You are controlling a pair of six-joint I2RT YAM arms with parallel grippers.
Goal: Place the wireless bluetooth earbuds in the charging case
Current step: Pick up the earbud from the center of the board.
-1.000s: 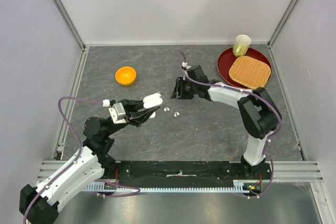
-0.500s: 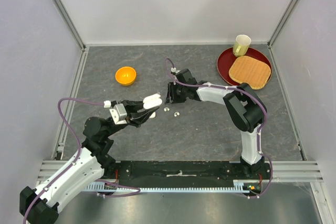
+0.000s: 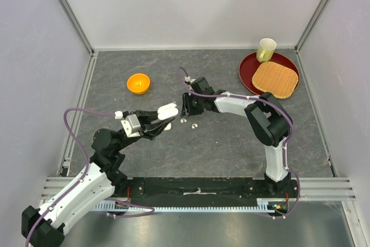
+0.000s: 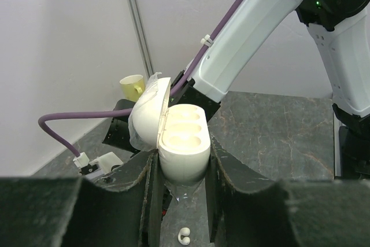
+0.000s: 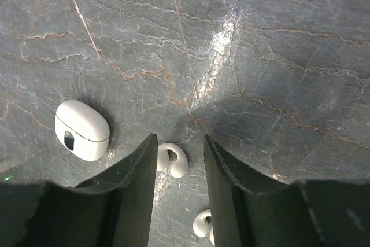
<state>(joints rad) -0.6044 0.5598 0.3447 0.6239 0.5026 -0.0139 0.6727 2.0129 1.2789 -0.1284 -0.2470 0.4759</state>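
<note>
Top view: the left gripper (image 3: 159, 120) pinches an open white plastic charging case (image 3: 168, 109); two tiny white curved-stem earbuds (image 3: 184, 121) lie just past its fingers, beside the right gripper (image 3: 185, 110). Left wrist: fingers clamp the case's base — lid tipped open. Right wrist: fingers spread astride one earbud — a closed white rounded case (image 5: 82, 129) sits left of them.

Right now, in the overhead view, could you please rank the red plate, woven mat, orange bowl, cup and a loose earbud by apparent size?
1. red plate
2. woven mat, lying on it
3. orange bowl and cup, too alike to rank
4. earbud, by far the smallest
</note>
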